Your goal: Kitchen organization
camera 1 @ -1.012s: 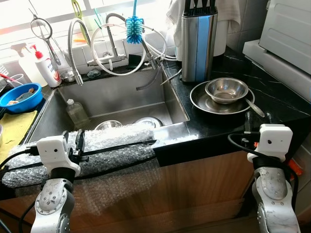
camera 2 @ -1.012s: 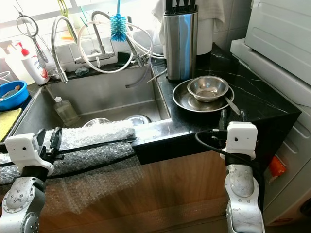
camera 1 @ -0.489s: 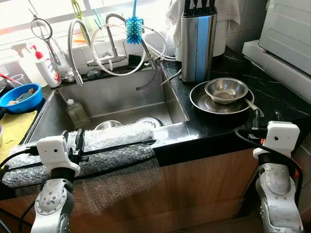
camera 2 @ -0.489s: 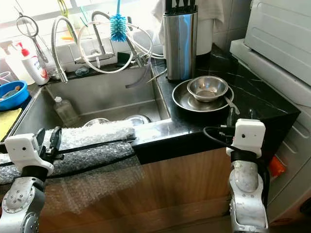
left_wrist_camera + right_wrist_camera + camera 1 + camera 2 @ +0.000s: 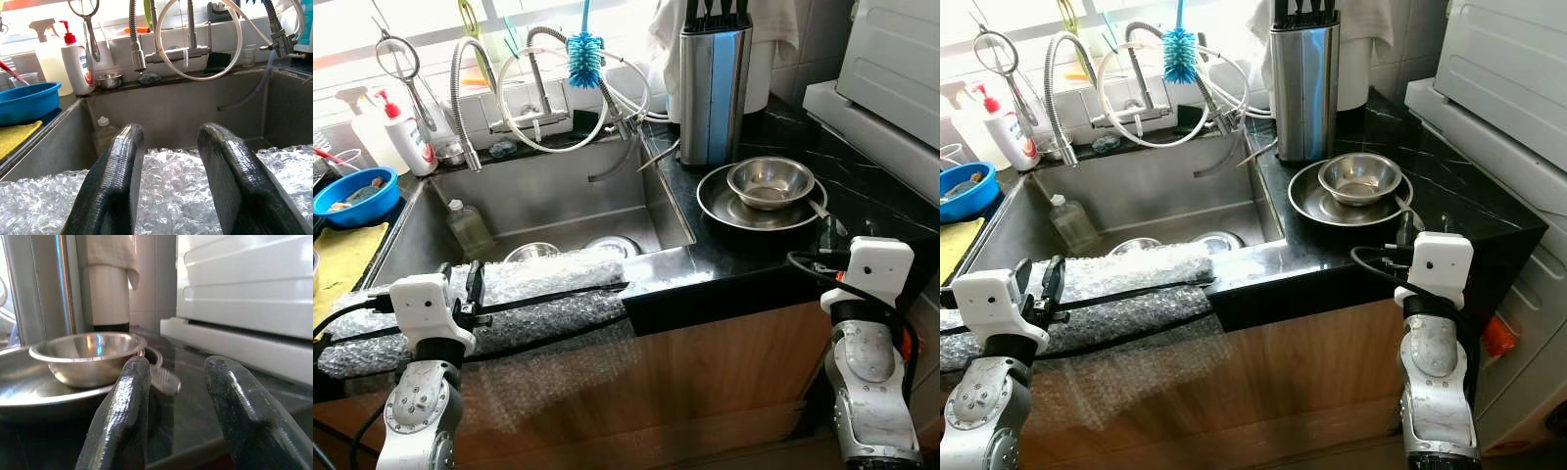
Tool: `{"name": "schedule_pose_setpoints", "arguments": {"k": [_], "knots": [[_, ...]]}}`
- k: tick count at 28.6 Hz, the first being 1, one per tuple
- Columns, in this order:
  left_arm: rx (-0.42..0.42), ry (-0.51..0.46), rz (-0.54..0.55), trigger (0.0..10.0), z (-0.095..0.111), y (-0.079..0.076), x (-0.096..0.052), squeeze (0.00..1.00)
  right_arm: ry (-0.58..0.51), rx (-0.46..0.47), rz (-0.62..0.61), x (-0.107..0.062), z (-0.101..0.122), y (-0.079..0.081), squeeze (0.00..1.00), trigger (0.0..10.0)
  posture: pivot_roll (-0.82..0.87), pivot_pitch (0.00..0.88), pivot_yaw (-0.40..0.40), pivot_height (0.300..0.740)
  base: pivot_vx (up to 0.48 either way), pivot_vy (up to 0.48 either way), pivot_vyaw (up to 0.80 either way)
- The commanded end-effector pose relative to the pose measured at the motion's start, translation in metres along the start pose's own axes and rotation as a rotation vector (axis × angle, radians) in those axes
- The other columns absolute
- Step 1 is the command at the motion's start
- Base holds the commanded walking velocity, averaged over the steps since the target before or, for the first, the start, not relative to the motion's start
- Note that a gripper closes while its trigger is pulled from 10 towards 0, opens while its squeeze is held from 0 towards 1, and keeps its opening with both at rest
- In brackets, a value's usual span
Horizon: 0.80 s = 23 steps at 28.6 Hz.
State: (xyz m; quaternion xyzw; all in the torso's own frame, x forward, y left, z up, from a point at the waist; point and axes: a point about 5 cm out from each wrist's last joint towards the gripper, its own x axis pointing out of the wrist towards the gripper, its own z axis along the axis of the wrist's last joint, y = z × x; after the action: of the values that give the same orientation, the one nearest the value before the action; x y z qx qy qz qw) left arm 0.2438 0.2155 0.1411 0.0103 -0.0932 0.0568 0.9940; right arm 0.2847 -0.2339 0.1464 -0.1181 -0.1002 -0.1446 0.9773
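A steel bowl [image 5: 770,181] sits on a steel plate [image 5: 717,204] on the black counter to the right of the sink. A spoon [image 5: 164,379] lies against the plate's near rim. My right gripper [image 5: 173,369] is open at the counter's front edge, level with the counter top. It points at the spoon and bowl and holds nothing. My left gripper [image 5: 460,274] is open over the bubble wrap [image 5: 538,284] that covers the sink's front edge, and its fingers [image 5: 117,171] rest just above the wrap.
The sink [image 5: 607,201] holds a plastic bottle [image 5: 468,227] and steel dishes [image 5: 530,253]. A knife block [image 5: 713,83] stands behind the plate. A white appliance [image 5: 891,69] bounds the counter on the right. At the far left are a blue bowl [image 5: 354,196], a yellow cloth [image 5: 337,259] and a soap bottle [image 5: 406,132].
My right gripper has shifted to the right towards the counter's front edge by the spoon. The left arm has not moved.
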Motion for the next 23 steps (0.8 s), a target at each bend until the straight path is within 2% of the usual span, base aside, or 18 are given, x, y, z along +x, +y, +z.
{"name": "schedule_pose_setpoints", "arguments": {"k": [1, 9, 10, 11, 12, 23], "knots": [[0.020, 0.002, 0.006, 10.0, 0.0008, 0.0041, 0.0023, 0.00, 0.007, 0.021, 0.003, 0.0022, -0.0004, 0.0042, 0.00, 10.0, -0.11, 0.000, 0.148, 0.740, 0.000, 0.000, 0.00], [0.026, 0.003, 0.009, 10.0, 0.0008, 0.0042, 0.0026, 0.00, 0.011, 0.032, 0.009, 0.0034, -0.0014, 0.0066, 0.00, 10.0, -0.10, 0.000, 0.147, 0.740, 0.000, 0.000, 0.00], [0.027, 0.003, 0.011, 10.0, 0.0008, 0.0044, 0.0026, 0.00, 0.006, 0.039, 0.010, 0.0039, -0.0006, 0.0072, 0.00, 1.7, -0.10, 0.000, 0.148, 0.740, 0.000, 0.000, 0.00], [0.027, 0.003, 0.011, 10.0, 0.0008, 0.0044, 0.0026, 0.00, 0.005, 0.041, 0.010, 0.0041, -0.0005, 0.0073, 0.00, 1.7, -0.10, 0.000, 0.148, 0.740, 0.000, 0.000, 0.00], [0.027, 0.002, 0.011, 10.0, 0.0009, 0.0044, 0.0027, 0.00, 0.003, 0.042, 0.009, 0.0044, -0.0001, 0.0072, 0.00, 0.0, -0.10, 0.000, 0.149, 0.740, 0.000, 0.000, 0.00], [0.029, 0.001, 0.009, 10.0, 0.0014, 0.0040, 0.0027, 0.00, -0.008, 0.048, 0.006, 0.0054, 0.0020, 0.0071, 0.00, 0.0, -0.10, 0.000, 0.148, 0.740, 0.000, 0.000, 0.00]]}}
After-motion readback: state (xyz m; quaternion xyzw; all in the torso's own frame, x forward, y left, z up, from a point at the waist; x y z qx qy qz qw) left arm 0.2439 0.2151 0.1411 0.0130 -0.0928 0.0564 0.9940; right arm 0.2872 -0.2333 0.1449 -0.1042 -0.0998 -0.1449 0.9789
